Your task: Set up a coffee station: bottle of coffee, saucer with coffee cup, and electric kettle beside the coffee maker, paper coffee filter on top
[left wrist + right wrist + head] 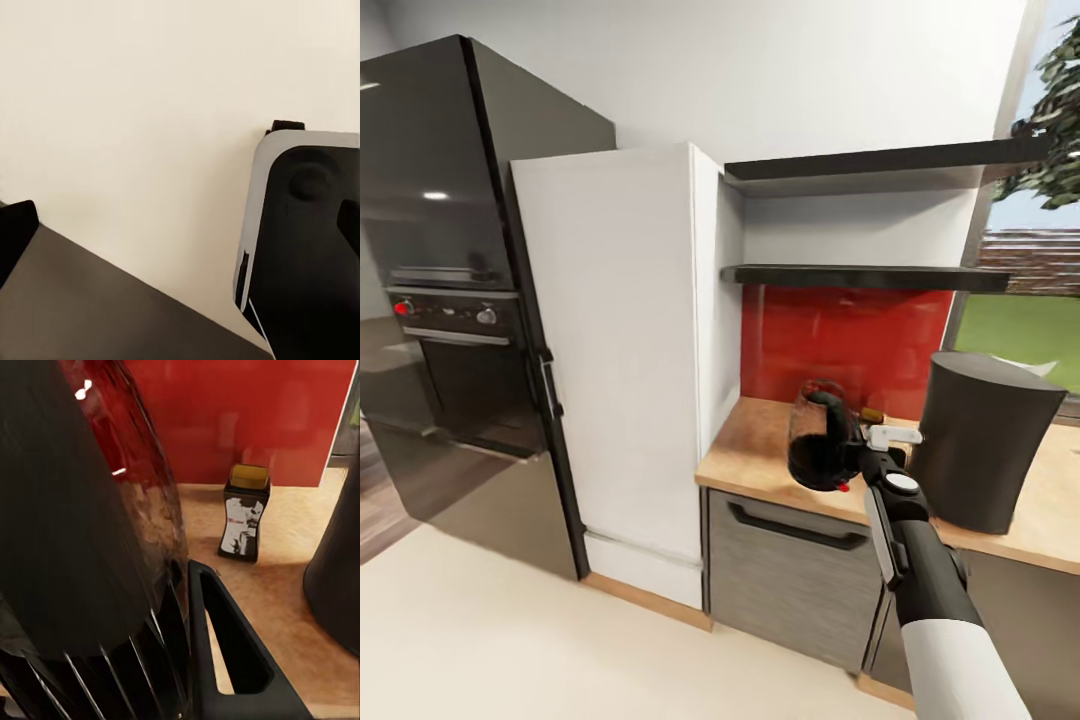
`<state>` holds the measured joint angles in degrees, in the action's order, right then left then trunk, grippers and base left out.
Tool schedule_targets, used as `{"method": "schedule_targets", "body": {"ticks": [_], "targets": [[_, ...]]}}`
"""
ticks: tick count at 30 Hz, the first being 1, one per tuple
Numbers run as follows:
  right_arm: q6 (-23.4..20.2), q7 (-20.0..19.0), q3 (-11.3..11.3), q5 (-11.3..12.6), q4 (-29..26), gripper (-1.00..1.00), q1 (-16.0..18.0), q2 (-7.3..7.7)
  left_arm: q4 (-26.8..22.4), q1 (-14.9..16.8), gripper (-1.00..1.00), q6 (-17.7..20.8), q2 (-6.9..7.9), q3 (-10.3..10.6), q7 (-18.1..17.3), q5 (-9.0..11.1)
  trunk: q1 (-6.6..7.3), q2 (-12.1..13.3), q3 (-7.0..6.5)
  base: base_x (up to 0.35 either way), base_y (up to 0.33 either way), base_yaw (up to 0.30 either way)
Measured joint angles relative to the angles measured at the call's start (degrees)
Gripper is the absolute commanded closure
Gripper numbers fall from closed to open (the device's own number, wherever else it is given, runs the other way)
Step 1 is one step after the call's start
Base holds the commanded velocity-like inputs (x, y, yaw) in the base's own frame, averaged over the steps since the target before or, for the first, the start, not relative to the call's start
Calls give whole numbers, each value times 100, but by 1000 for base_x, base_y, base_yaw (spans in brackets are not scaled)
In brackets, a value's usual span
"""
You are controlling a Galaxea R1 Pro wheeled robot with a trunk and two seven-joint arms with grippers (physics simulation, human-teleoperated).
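Observation:
My right gripper [857,452] is shut on the looped black handle of the electric kettle [818,440], a dark translucent pot with a red switch at its base. The kettle sits low over the left end of the kitchen countertop [755,450]; whether it touches the wood I cannot tell. Right of it stands the coffee maker [985,440], showing a tall dark side. Between them, by the red wall, is the bottle of coffee [244,519] with its gold lid [872,413]. The kettle [82,525] looms close in the right wrist view. My left gripper's fingertips [15,229] stand apart over pale floor.
A tall white cabinet [615,350] borders the counter's left end, with a black oven column [450,280] beyond it. Two dark shelves [860,275] hang above the red backsplash [840,335]. A grey drawer front [795,570] lies under the counter. The robot's base [307,247] is below my left hand.

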<state>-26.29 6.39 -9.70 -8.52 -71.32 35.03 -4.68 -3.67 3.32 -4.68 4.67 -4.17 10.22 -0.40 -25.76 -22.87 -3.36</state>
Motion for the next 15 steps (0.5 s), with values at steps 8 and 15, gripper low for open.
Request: {"method": "schedule_targets", "body": {"ticks": [8,15], "targets": [[7,10,1,2,90,100,0,-4,0,0,-100,0,11,0,6,0,1,0,0,164,295,-5],[52,716,-11,-37,96,100,1,-124,0,0,-100,1,17,0,11,0,-1,0,0,113,120,0]]}}
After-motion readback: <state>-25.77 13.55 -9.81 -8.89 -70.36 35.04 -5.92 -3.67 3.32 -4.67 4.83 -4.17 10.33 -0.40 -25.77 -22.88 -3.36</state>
